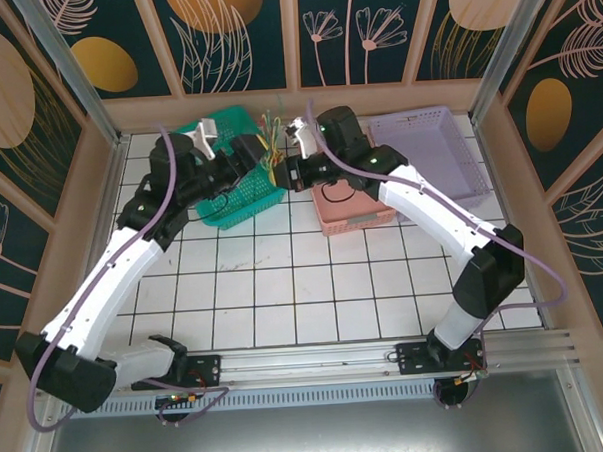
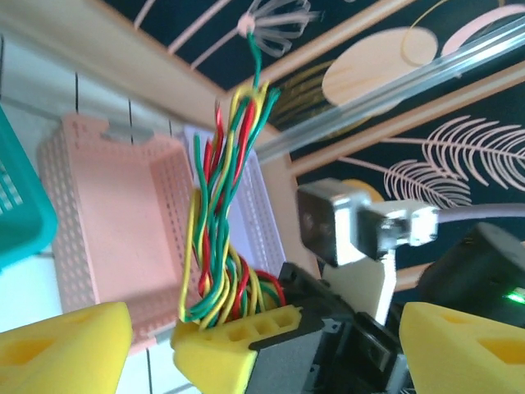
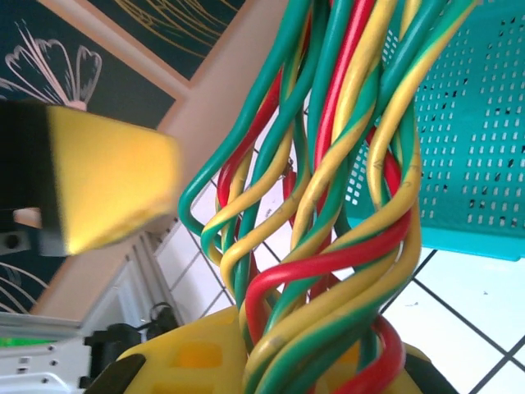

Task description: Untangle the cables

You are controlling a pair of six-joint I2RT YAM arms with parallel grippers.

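Cables [image 2: 225,205]: yellow, green and red strands are twisted into one bundle. The bundle is held in the air above the back of the worktop [image 1: 284,287], between the teal basket [image 1: 235,201] and the pink basket [image 1: 353,220].

One end is pinched by the right hand [image 1: 284,172], which is pressed together on the bundle; the free ends fan away from the pinch. The left hand [image 1: 261,160] is spread wide just beside it, with nothing gripped.

Separation is judged not yet begun.

Risks:
- If several strands are caught at once, the twist is likely tightened rather than loosened.
- The whole bundle could be dragged out of the single pinch by a hard pull.
- With the hands this close, a finger collision is possible.
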